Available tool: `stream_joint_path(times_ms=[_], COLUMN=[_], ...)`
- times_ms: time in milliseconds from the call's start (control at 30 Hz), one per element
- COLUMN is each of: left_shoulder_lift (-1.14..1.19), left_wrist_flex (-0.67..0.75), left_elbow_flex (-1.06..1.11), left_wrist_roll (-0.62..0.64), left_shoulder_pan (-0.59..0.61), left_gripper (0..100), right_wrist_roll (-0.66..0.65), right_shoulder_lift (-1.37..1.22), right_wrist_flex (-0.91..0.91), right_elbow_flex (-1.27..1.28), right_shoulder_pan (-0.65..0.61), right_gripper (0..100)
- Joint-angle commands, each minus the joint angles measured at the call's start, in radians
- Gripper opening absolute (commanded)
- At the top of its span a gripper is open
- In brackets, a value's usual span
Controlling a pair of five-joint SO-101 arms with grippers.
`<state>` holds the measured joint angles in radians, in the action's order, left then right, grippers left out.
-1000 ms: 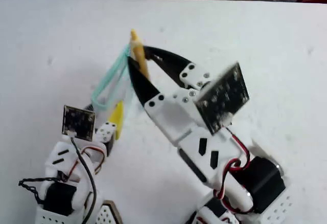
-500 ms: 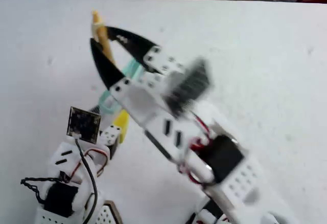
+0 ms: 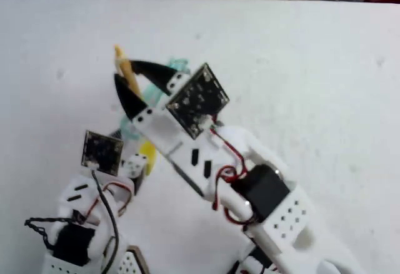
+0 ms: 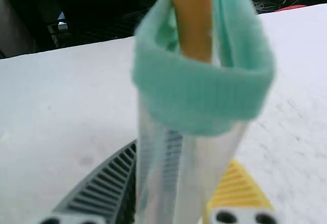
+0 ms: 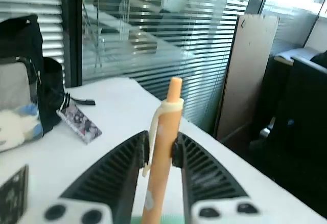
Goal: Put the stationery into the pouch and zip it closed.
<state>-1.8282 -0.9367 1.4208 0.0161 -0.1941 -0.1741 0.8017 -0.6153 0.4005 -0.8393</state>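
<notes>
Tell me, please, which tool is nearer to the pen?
Right. The right tool is shut on the pen; the left tool holds the pouch, whose mouth surrounds the pen's end.

In the left wrist view, we see the pen cut off at the frame edge, with its other end hidden inside the pouch. From above, the right arm covers most of the pouch, and we cannot make out its zip.
</notes>
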Motion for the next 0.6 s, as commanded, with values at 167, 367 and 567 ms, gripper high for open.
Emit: stream_joint_path(times_ms=[167, 367, 567], left_shoulder_lift=[0.005, 0.005, 0.005], left_wrist_flex=[0.014, 0.014, 0.012], left_elbow_flex=[-0.031, -0.031, -0.031], left_wrist_roll=[0.009, 0.009, 0.009], left_shoulder_pan=[0.022, 0.022, 0.022], left_gripper=[17, 17, 17], right_wrist_roll=[-0.006, -0.002, 0.0], right_shoulder_lift=[0.048, -0.051, -0.127], right_wrist_flex=[-0.134, -0.087, -0.088], right_elbow_flex=[0.015, 0.034, 0.009], right_shoulder_pan=[0.088, 0.173, 0.168], right_gripper=[1.6, 1.6, 1.7])
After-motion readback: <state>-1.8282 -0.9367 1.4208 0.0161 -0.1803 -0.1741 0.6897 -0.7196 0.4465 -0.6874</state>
